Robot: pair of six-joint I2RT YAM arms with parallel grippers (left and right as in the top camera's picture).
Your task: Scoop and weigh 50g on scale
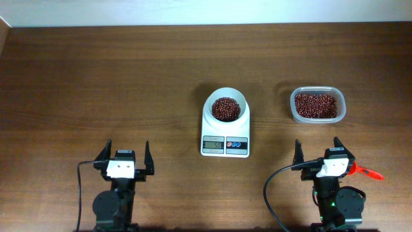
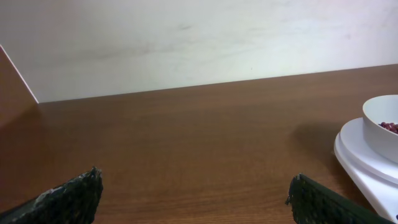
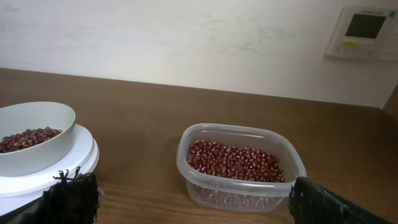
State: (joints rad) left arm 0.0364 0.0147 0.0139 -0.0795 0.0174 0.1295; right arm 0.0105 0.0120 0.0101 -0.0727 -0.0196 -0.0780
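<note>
The white scale stands mid-table with a grey display and two blue buttons. Its round white bowl holds red beans. The bowl's rim shows at the right edge of the left wrist view and the bowl at the left of the right wrist view. My left gripper rests near the front left, open and empty, well left of the scale. My right gripper is open and empty at the front right, facing the clear tub.
A clear plastic tub of red beans sits right of the scale. A red-orange tool lies beside the right arm's wrist. Black cables trail from both arms toward the front edge. A wall panel hangs behind the table.
</note>
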